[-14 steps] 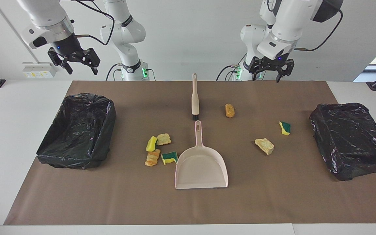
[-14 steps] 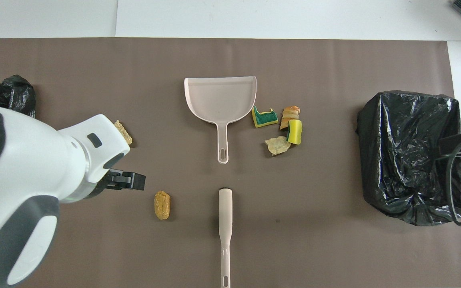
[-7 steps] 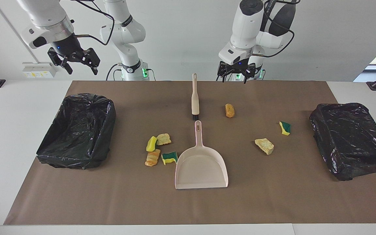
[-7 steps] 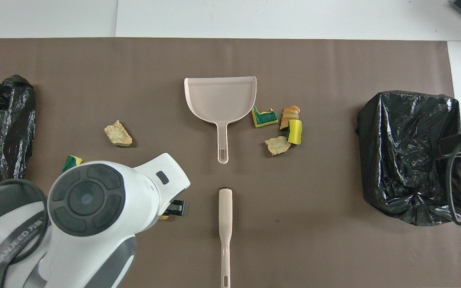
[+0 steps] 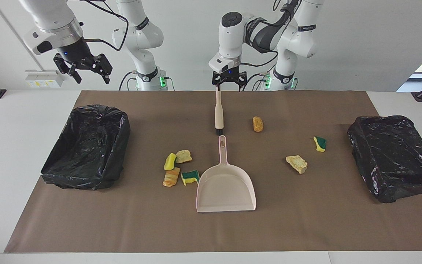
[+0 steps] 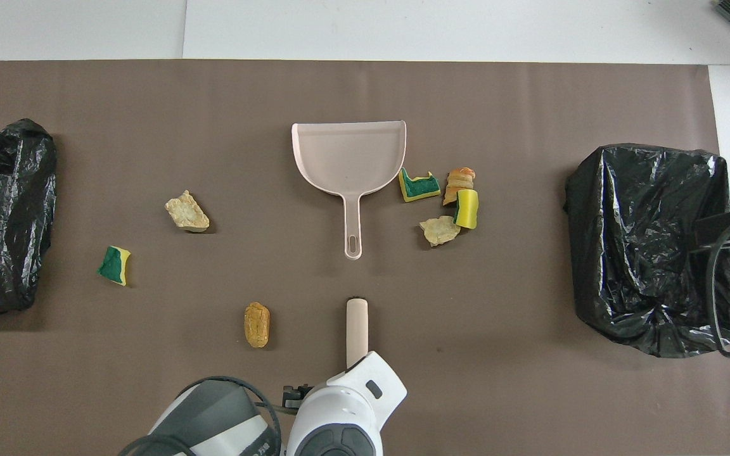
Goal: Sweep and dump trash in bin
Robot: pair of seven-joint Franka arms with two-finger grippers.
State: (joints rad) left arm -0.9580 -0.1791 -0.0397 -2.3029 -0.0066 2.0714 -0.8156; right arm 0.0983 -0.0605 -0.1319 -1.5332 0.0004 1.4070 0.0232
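Right gripper [image 5: 83, 70]: released, waiting above the bin [image 5: 86, 146].
Trash [image 5: 179, 167]: seven scraps lying on the desk [image 5: 306, 220], none swept.
Dustpan [image 5: 225, 187]: untouched.
Left gripper [image 5: 228, 81]: released, over the brush [image 5: 218, 110] handle.

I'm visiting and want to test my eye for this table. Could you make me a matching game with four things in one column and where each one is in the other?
Things:
1. brush
2. dustpan
3. left gripper
4. right gripper

Places:
A. up above the bin at the right arm's end
B. over the brush handle's end
C. lying nearer to the robots than the dustpan
D. beside a cluster of four scraps

Pairs: 1-C, 2-D, 3-B, 4-A
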